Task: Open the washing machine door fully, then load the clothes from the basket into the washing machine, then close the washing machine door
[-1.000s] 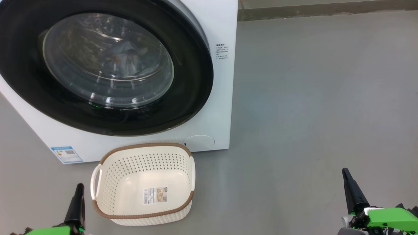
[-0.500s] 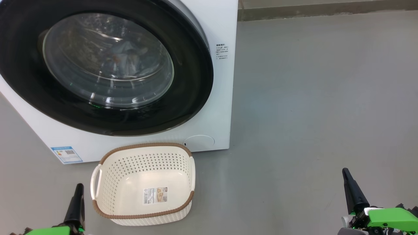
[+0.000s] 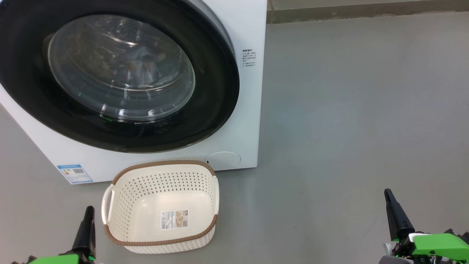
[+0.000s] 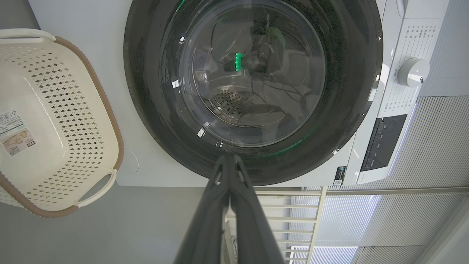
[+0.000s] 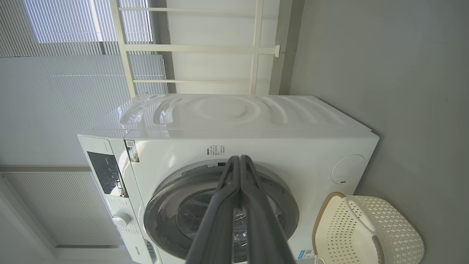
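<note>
Grey floor (image 3: 348, 110) runs under everything in the head view. Ahead of both hands stands the washer (image 3: 249, 110), its door (image 3: 216, 91) shut flush against the front. Through the glass a pale-blue bundle shows, most likely the clothes (image 3: 141, 64), so loading looks done. The basket (image 3: 161, 244) sits just beside the left hand (image 3: 88, 212), on its inner side, empty down to its label. The left hand is pinched closed on nothing. The right hand (image 3: 389, 198), well apart from the basket, is likewise closed and empty.

Left wrist view: the door lies straight beyond the closed fingertips, and the bare basket is off to one side of the hand.

Right wrist view: beyond the closed fingers the door sits flat against the washer. I judge all three steps finished, with nothing left but confirming the latch.
</note>
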Controlling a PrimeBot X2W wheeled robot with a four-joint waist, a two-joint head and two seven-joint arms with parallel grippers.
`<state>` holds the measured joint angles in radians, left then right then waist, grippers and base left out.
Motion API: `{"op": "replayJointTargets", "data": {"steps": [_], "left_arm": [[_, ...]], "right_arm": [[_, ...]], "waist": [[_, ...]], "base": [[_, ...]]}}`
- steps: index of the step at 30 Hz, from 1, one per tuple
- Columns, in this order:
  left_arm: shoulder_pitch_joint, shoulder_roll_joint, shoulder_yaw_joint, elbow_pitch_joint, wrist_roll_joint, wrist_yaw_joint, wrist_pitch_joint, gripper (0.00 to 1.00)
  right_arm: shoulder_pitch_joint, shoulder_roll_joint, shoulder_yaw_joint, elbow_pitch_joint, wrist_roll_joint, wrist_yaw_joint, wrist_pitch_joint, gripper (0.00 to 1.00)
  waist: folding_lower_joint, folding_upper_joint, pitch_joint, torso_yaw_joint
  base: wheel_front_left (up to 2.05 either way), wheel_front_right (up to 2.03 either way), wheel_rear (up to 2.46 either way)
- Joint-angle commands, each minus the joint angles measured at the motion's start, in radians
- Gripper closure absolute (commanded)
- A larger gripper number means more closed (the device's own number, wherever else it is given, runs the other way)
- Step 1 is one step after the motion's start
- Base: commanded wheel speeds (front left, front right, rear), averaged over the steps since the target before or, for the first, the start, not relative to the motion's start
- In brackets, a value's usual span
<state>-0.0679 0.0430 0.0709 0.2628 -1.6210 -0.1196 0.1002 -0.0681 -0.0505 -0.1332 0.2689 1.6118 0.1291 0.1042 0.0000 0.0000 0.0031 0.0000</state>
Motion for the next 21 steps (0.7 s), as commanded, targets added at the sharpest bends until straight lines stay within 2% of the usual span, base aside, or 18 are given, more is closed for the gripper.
{"op": "replayJointTargets", "data": {"steps": [1,21], "left_arm": [[-0.039,0.014,0.035,-0.018,0.006,-0.011,0.006,1.00],[-0.040,0.012,0.037,-0.018,0.008,-0.011,0.008,1.00]], "right_arm": [[-0.040,-0.002,0.022,-0.024,-0.001,0.002,0.007,1.00],[-0.040,-0.002,0.021,-0.024,-0.002,0.002,0.008,1.00]], "waist": [[0.0000,0.0000,0.000,0.000],[0.0000,0.0000,0.000,0.000]], "base": [[0.00,0.00,0.00],[0.00,0.00,0.00]]}}
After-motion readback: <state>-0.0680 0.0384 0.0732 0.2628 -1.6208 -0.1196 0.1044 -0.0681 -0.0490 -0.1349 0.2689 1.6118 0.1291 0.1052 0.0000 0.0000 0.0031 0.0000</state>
